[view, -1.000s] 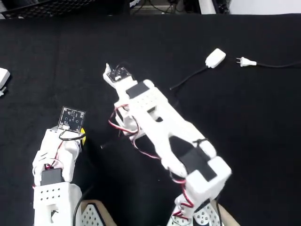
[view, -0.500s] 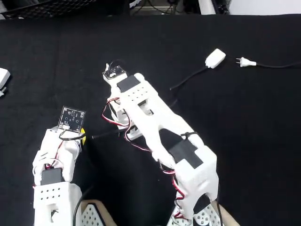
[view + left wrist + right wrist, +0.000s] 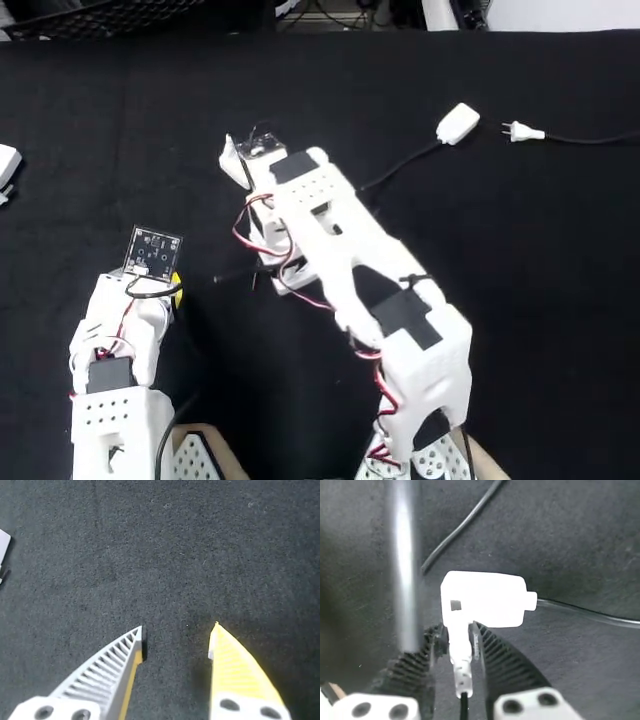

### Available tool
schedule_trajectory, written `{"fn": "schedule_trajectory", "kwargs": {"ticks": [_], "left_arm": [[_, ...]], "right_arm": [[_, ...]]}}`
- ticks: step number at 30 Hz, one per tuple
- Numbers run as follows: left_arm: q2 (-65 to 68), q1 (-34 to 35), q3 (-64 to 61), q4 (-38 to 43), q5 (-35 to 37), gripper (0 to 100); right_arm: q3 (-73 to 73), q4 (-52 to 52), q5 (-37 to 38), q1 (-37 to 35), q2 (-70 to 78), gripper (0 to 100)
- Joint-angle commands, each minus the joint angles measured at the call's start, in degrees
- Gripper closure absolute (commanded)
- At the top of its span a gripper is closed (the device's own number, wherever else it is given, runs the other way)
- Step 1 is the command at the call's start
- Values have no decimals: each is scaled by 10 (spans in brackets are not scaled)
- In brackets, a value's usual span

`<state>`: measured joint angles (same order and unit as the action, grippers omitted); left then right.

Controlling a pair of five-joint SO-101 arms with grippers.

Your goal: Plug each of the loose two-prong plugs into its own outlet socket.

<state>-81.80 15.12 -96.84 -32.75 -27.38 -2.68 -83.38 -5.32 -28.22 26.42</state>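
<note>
My right gripper (image 3: 459,629) is shut on a small white two-prong plug (image 3: 460,656). The plug's front end meets a white outlet socket (image 3: 485,599), and its prongs are hidden. In the high view this gripper (image 3: 250,150) is left of centre at the back, with that socket (image 3: 234,163) at its tip. A second white socket (image 3: 458,123) lies at the back right. A loose white plug (image 3: 522,131) lies just right of it, apart from it. My left gripper (image 3: 177,630) hangs open over bare black cloth, near the front left (image 3: 155,255).
Black cables (image 3: 400,165) run from the back-right socket toward the right arm and from the loose plug to the table's right edge (image 3: 590,139). A white object (image 3: 6,165) lies at the far left edge. The table is covered in black cloth (image 3: 560,300).
The right arm's wrist and forearm swung left, then back right, while its gripper stayed at the socket. The left arm has not moved.
</note>
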Motion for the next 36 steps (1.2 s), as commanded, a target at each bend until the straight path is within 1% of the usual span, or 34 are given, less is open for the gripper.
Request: {"fn": "schedule_trajectory", "kwargs": {"ticks": [1, 11, 15, 21, 28, 31, 36], "left_arm": [[2, -7, -10, 8, -5, 776], [2, -7, -10, 8, -5, 776], [2, -7, -10, 8, -5, 776], [2, -7, -10, 8, -5, 776], [2, -7, -10, 8, -5, 776], [2, -7, -10, 8, -5, 776], [2, -7, -10, 8, -5, 776]], "right_arm": [[29, 23, 4, 60, 56, 986], [35, 24, 49, 115, 56, 986], [33, 39, 53, 142, 56, 986], [28, 37, 52, 144, 90, 986], [-20, -39, 49, 158, 158, 986], [-59, -79, 50, 176, 186, 986], [-125, -106, 51, 200, 196, 986]]}}
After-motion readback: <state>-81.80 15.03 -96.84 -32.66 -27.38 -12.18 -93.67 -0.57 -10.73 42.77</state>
